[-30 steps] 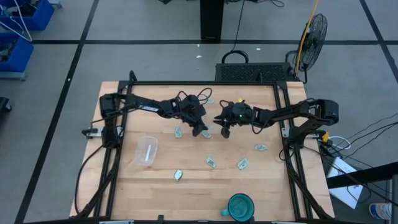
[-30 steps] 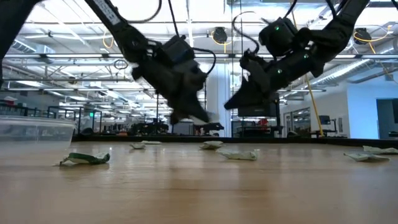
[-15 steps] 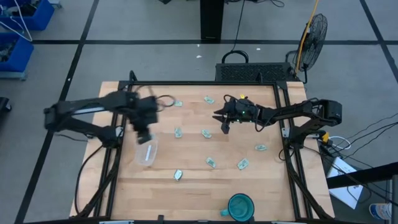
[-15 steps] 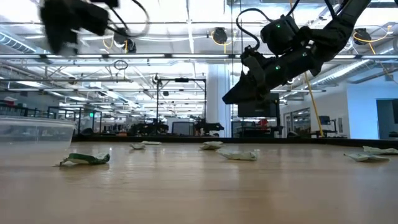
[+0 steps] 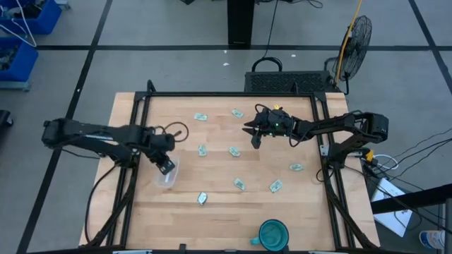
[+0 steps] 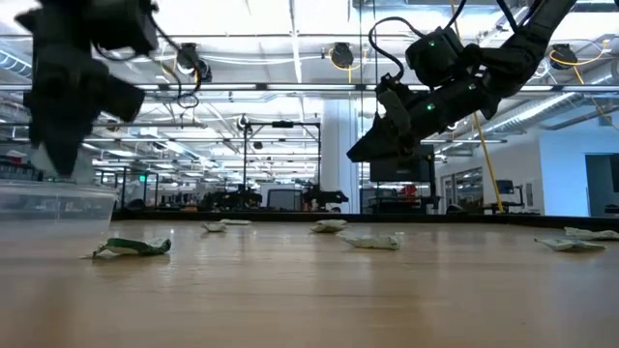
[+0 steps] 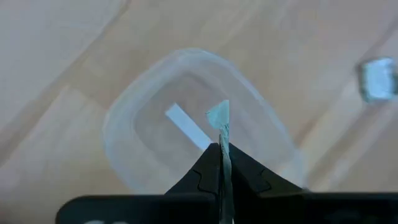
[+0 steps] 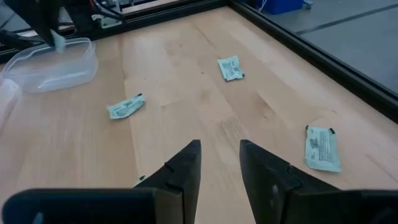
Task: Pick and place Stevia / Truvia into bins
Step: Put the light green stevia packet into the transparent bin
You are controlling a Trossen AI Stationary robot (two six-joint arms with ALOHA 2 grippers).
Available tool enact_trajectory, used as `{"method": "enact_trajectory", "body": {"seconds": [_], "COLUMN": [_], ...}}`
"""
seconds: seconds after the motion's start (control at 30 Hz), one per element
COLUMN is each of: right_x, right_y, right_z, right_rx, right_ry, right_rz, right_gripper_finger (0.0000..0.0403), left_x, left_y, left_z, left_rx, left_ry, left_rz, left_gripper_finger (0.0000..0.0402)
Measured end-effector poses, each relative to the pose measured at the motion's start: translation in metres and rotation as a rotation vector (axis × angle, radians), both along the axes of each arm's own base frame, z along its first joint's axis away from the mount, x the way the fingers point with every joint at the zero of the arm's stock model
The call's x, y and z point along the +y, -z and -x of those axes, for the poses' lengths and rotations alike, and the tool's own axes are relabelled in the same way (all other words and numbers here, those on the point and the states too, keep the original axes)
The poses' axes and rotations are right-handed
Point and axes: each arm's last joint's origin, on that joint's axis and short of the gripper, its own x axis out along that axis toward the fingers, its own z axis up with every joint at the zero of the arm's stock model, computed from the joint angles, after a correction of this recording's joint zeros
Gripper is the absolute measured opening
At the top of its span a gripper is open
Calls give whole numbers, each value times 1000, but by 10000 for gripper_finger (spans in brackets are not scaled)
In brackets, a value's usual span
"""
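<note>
A clear shallow tub, the bin (image 5: 168, 173), stands at the table's left. My left gripper (image 5: 165, 166) hangs just above it, shut on one pale green sachet (image 7: 219, 117); the low view shows the gripper (image 6: 60, 159) over the tub (image 6: 58, 203). A white strip (image 7: 186, 124) lies on the tub's floor. Several more sachets lie flat on the wood, among them one (image 5: 203, 149) and another (image 5: 234, 151). My right gripper (image 5: 256, 140) hovers open above the table's far middle, nothing between its fingers (image 8: 186, 168). My left gripper pinches the sachet between its two fingers, which meet on its flat faces (image 7: 222, 135). The sachet stands edge-on and its free end juts out past the fingertips. The fingers point steeply down over the tub's inside, and the sachet is clear of the tub and the table.
A teal cup (image 5: 272, 234) stands at the near edge, right of centre. Sachets are scattered over the middle and right of the table, e.g. (image 8: 125, 107), (image 8: 231, 68), (image 8: 322, 148). A black frame (image 5: 233, 95) rims the table. Bare wood lies at the near left.
My left gripper has swung quickly from the table's middle toward the left edge and now hangs over the tub, tipped more steeply downward, still shut. The sachets on the table and the tub have stayed where they were.
</note>
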Motion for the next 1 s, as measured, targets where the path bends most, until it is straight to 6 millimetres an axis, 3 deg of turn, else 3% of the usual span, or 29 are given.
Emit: {"method": "enact_trajectory", "body": {"seconds": [0.13,0.3,0.57,0.73,1.0], "right_x": [0,-1,4,20,55], "right_y": [0,1,7,-8,-56], "right_z": [0,1,8,20,55], "right_rx": [0,5,130,269,491], "right_ry": [-1,5,-17,-157,-262], "right_rz": [0,-6,-30,104,10], "right_gripper_finger": [105,110,133,132,131], "left_x": [1,0,1,0,4], "left_y": [28,39,39,27,-25], "left_z": [1,1,0,-7,-30], "left_rx": [34,50,49,9,-139], "left_ry": [-4,15,21,54,99], "left_rz": [11,50,4,31,-15], "left_gripper_finger": [13,11,111,144,147]}}
